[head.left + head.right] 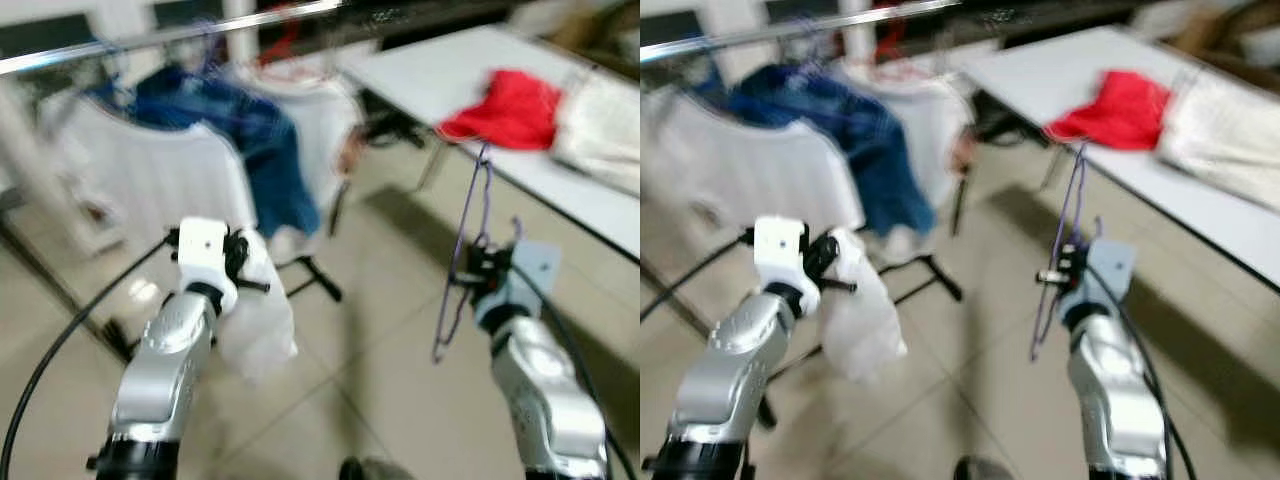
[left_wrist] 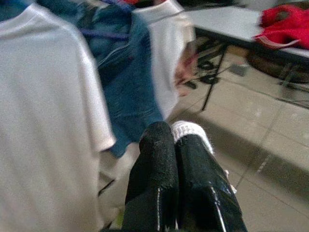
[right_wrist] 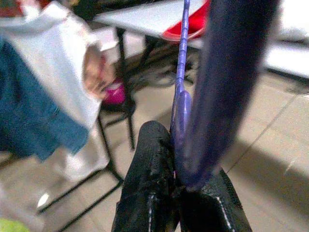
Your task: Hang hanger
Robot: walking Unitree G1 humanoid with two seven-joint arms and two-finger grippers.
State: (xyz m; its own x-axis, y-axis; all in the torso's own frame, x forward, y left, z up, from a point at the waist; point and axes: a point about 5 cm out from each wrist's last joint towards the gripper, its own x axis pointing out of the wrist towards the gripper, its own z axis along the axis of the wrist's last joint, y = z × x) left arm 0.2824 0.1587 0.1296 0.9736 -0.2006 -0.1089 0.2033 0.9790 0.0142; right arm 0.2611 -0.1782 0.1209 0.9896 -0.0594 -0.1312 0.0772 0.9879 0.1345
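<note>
The purple hanger [image 1: 462, 262] is held on its side in the right gripper [image 1: 478, 272], whose jaws are clamped on its wire so the long bar runs up and down, likely ready for the rail [image 1: 170, 38] ahead. The left gripper [image 1: 243, 262] pinches a white garment [image 1: 262, 312], jaws closed on the cloth, keeping it off the floor [image 1: 380, 400]. Shirts [image 1: 150, 170] already hang there; a red cloth [image 1: 510, 108] lies on the surface [image 1: 420, 70].

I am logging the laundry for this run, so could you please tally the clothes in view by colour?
White: 4 (two shirts on the rail, cloth in the left claw, garment on the table)
Blue: 1 (garment on the rail)
Red: 1 (garment on the table)
Total: 6
The right claw holds a purple hanger.
</note>
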